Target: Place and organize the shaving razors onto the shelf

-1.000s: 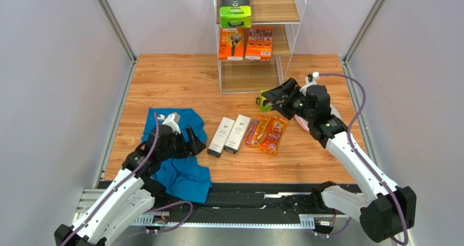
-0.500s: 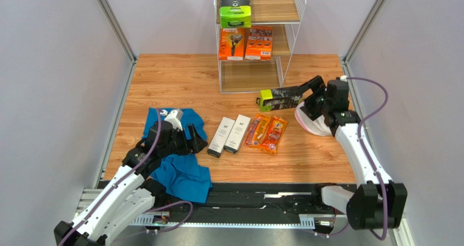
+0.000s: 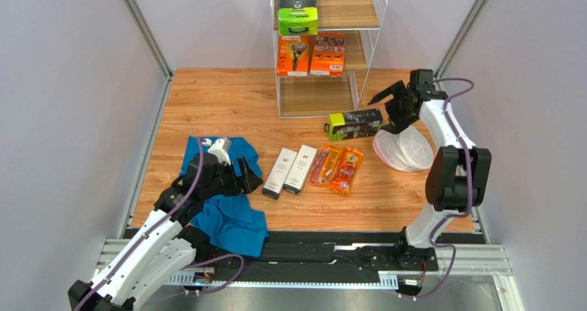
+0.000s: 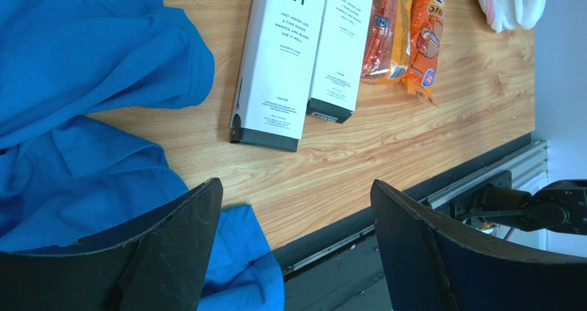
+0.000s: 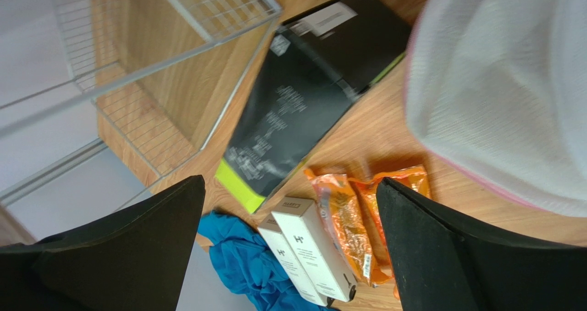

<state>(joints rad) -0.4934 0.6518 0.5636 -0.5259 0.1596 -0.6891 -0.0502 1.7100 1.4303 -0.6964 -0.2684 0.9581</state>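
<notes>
The shelf (image 3: 368,22) stands at the back, with a black lime-ended box (image 3: 297,8) on its top tier and two orange boxes (image 3: 310,55) on its middle tier. A second black box (image 3: 355,124) lies on the table right of the shelf's foot and also shows in the right wrist view (image 5: 310,84). Two white boxes (image 3: 290,170) and two orange blister packs (image 3: 337,166) lie mid-table. My right gripper (image 3: 386,111) is open and empty above the black box's right end. My left gripper (image 3: 249,178) is open and empty over the blue cloth (image 3: 227,201), left of the white boxes (image 4: 275,56).
A round white pink-rimmed mesh item (image 3: 403,149) lies right of the black box, under my right arm. The crumpled blue cloth covers the near left of the table. Grey walls close both sides. A black rail runs along the table's near edge (image 4: 413,208).
My right gripper swung back and to the right. The left arm barely moved.
</notes>
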